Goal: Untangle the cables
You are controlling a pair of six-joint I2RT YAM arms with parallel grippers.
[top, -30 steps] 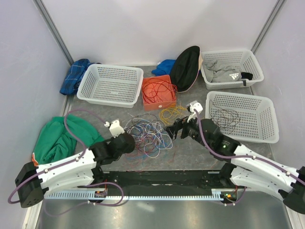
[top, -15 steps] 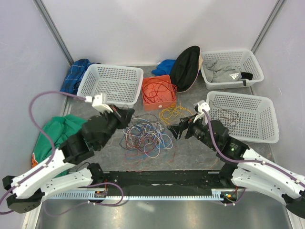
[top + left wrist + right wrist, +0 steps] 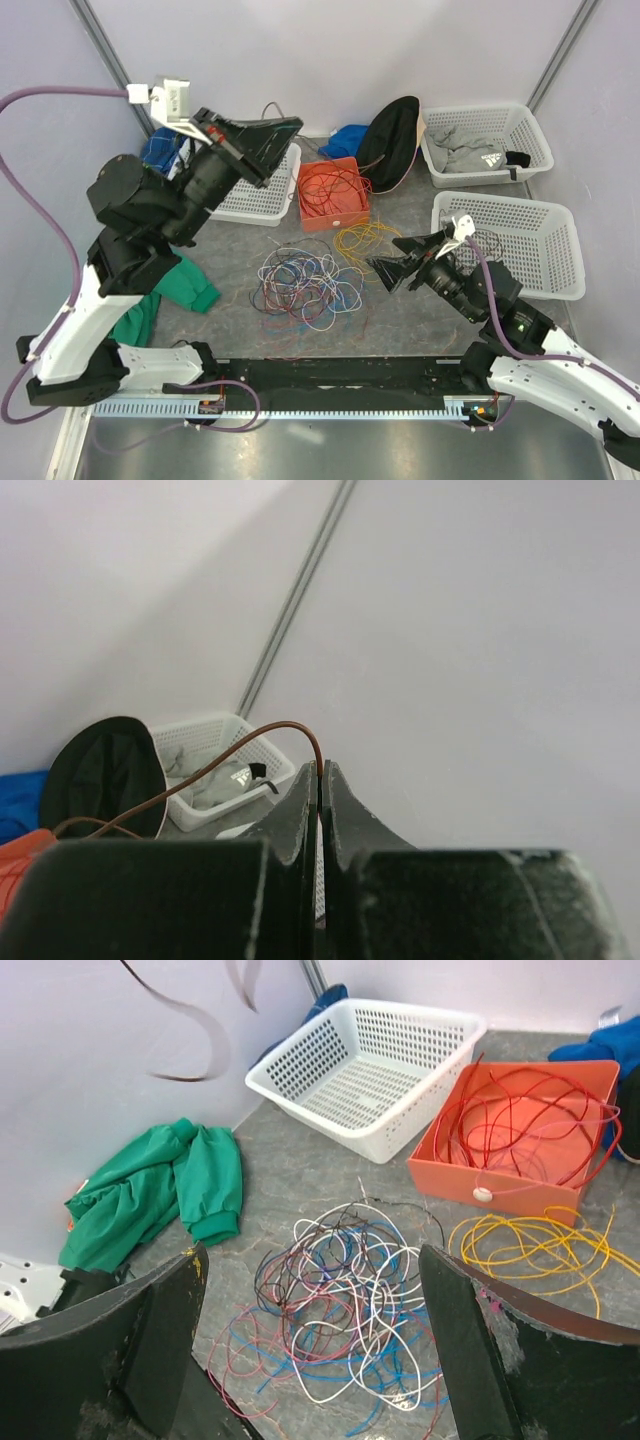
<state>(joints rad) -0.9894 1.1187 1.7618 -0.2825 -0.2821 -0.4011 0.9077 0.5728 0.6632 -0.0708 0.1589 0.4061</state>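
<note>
A tangle of thin cables (image 3: 305,282), white, blue, red, purple and black, lies on the grey table; it also shows in the right wrist view (image 3: 370,1300). My left gripper (image 3: 296,125) is raised high over the back left basket and is shut on one thin brown cable (image 3: 290,725) that arcs down towards the table. My right gripper (image 3: 398,260) is open and empty, just right of the tangle, with the tangle between its fingers in its wrist view (image 3: 312,1260). Loose yellow cables (image 3: 360,236) lie beside an orange box (image 3: 305,215) of red cables.
A white basket (image 3: 240,205) stands at the back left, partly hidden by the left arm. Two white baskets stand on the right: one (image 3: 545,290) holds a dark wire, one (image 3: 535,130) holds grey cloth. Green cloth (image 3: 190,285), a black cap (image 3: 390,140) and blue cloth (image 3: 345,138) lie around.
My left arm has risen from the tangle up and back, with the brown cable in its jaws. My right gripper has drawn back a little to the right.
</note>
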